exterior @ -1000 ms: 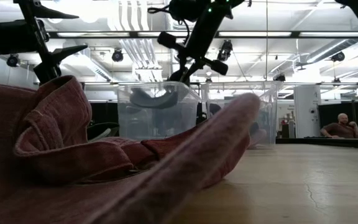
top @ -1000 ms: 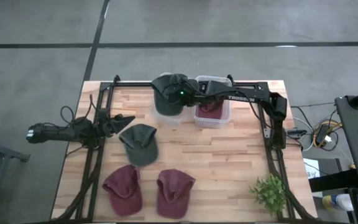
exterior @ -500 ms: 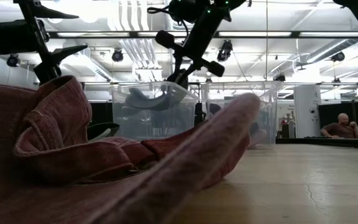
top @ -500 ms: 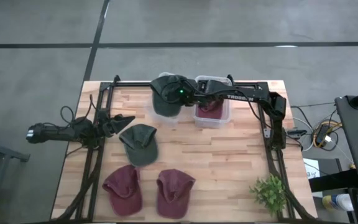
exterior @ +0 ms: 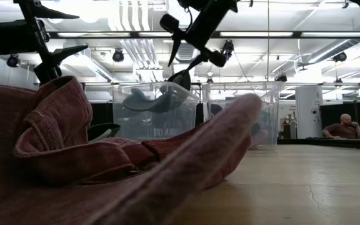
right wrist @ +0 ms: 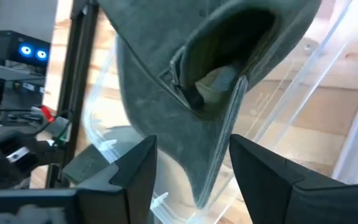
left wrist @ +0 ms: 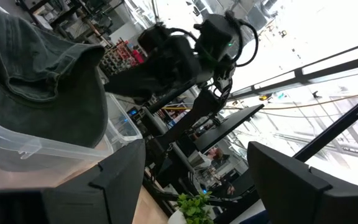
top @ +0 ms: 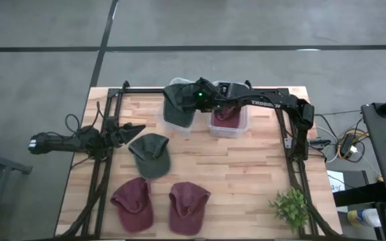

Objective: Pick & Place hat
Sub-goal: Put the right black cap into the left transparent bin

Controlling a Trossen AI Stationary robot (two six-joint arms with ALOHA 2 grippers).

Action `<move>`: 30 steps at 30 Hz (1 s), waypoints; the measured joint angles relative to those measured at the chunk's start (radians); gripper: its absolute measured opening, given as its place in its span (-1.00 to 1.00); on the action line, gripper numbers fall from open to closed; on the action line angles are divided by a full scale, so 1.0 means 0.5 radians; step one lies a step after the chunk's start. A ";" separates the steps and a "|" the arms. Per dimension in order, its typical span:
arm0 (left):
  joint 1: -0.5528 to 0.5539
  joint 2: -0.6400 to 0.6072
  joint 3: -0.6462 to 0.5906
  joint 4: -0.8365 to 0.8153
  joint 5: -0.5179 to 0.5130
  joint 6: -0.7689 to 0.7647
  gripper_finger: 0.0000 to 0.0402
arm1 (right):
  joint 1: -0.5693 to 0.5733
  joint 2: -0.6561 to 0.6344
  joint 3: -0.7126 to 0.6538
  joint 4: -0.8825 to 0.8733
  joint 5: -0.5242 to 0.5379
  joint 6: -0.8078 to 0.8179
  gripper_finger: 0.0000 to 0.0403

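Observation:
A dark green hat [top: 177, 107] lies in the left clear bin [top: 181, 128] at the table's far side. Part of it drapes over the bin's rim [right wrist: 166, 124]. My right gripper [top: 191, 90] hangs open just above it; in the right wrist view the two fingers stand on either side of the hat's lower edge [right wrist: 213, 168]. A second green hat [top: 151, 154] and two maroon hats [top: 134, 203] [top: 188, 206] lie on the table. My left gripper [top: 131, 128] waits open at the table's left, clear of the hats.
A second clear bin [top: 240, 126] next to the first holds a maroon hat [top: 226, 115]. A small green plant [top: 290, 207] stands at the near right corner. The arms' black frame rails [top: 293, 167] run along both table sides. Bare wood lies mid-right.
My right gripper has opened and let go of the green hat, then risen a little above the left bin. The hat has settled into the bin, part of it hanging over the rim.

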 joint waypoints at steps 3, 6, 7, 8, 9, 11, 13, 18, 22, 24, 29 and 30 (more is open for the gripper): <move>0.000 0.000 0.000 -0.001 -0.001 0.010 0.37 | 0.000 -0.046 0.000 0.000 0.035 -0.044 -0.02; -0.001 0.000 0.000 -0.001 -0.006 0.010 0.37 | 0.000 -0.068 0.001 0.030 0.057 -0.140 -0.02; -0.001 0.000 0.000 -0.001 -0.007 0.010 0.37 | 0.000 -0.072 0.001 0.037 0.068 -0.167 -0.02; -0.001 0.000 0.000 -0.001 -0.007 0.010 0.37 | 0.000 -0.072 0.001 0.051 0.076 -0.198 -0.01; -0.001 0.000 0.000 -0.001 -0.007 0.011 0.37 | 0.000 -0.072 0.001 0.076 0.078 -0.240 -0.01; -0.001 0.000 0.000 -0.001 -0.007 0.011 0.37 | 0.000 -0.072 0.001 0.125 0.078 -0.346 -0.01; -0.002 0.000 0.000 -0.001 -0.007 0.011 0.37 | 0.000 -0.073 0.001 0.195 0.077 -0.518 -0.01; -0.002 0.000 0.000 -0.005 -0.008 0.011 0.37 | -0.023 -0.061 0.001 0.332 0.049 -0.769 -0.02; -0.002 0.000 0.000 -0.018 -0.008 0.010 0.37 | -0.067 -0.049 0.001 0.337 0.046 -0.879 -0.09; -0.002 0.001 0.000 -0.024 -0.009 0.009 0.37 | -0.078 -0.048 0.001 0.379 0.046 -0.975 -0.14; -0.002 0.001 0.000 -0.024 -0.010 0.009 0.37 | -0.108 -0.048 0.001 0.451 -0.070 -1.084 -0.40; -0.002 0.001 0.000 -0.023 -0.010 0.009 0.37 | -0.115 -0.045 0.001 0.451 -0.093 -1.086 -0.48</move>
